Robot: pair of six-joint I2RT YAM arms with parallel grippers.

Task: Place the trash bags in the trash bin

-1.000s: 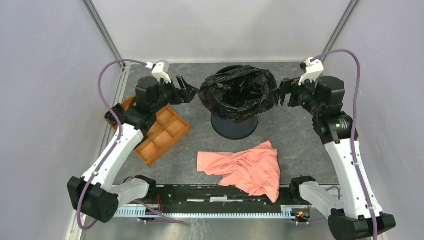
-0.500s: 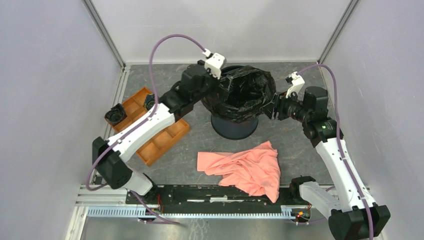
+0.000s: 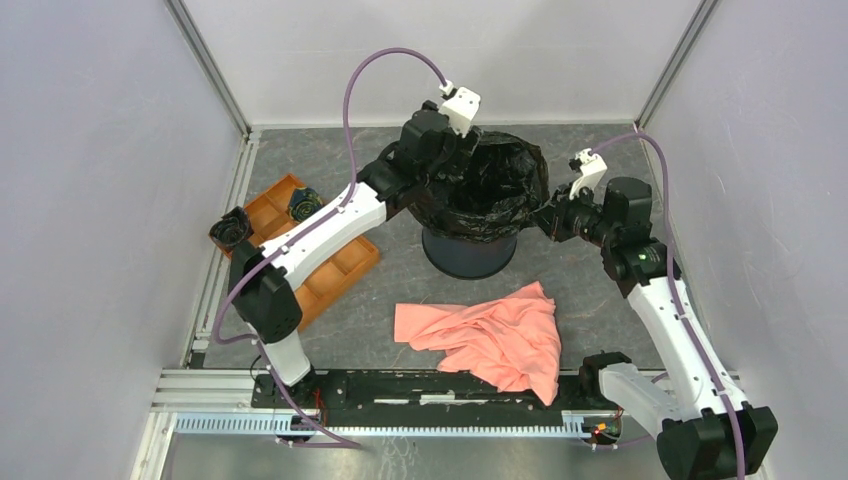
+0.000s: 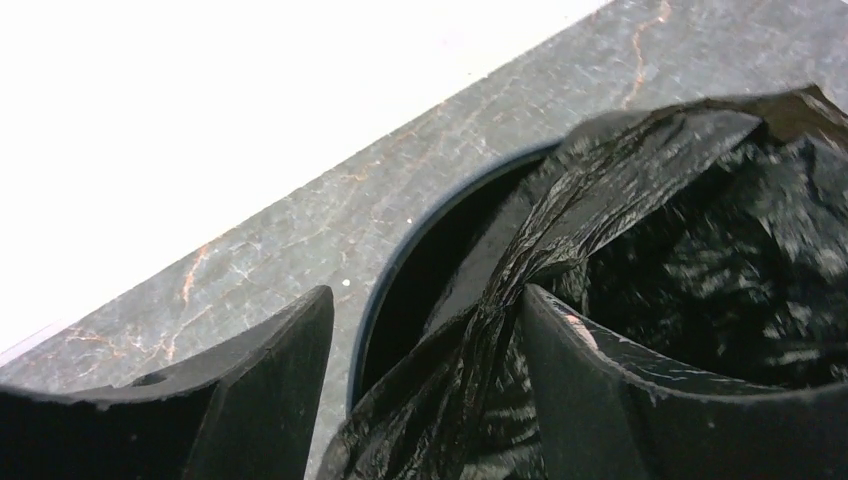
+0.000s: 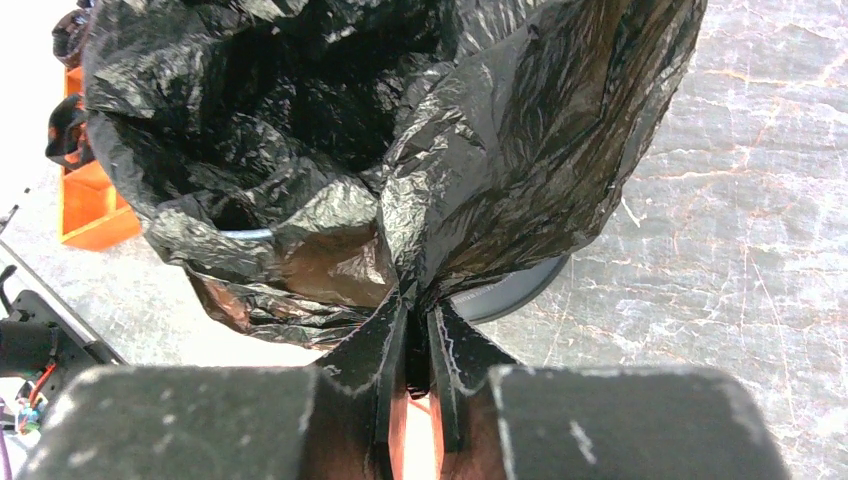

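A glossy black trash bag (image 3: 492, 190) lies draped over the mouth of the dark navy trash bin (image 3: 468, 255). My left gripper (image 3: 455, 168) hangs over the bin's back-left rim. In the left wrist view it (image 4: 425, 298) stands open, with a twisted fold of the bag (image 4: 520, 270) running between the fingers and touching the right one (image 4: 590, 390); the bin's blue rim (image 4: 372, 300) shows below. My right gripper (image 3: 548, 214) is at the bag's right edge, and in the right wrist view it (image 5: 415, 305) is shut on a pinch of the bag's film (image 5: 470, 150).
An orange compartmented tray (image 3: 335, 262) sits left of the bin, with two small dark objects (image 3: 231, 229) (image 3: 303, 204) at its far-left end. A salmon-pink cloth (image 3: 490, 335) lies in front of the bin. Grey walls close in the table on three sides.
My left arm has swung from the bin's left side up over its back-left rim, and its jaws have narrowed a little. The right gripper has moved in and shut on the bag's right edge.
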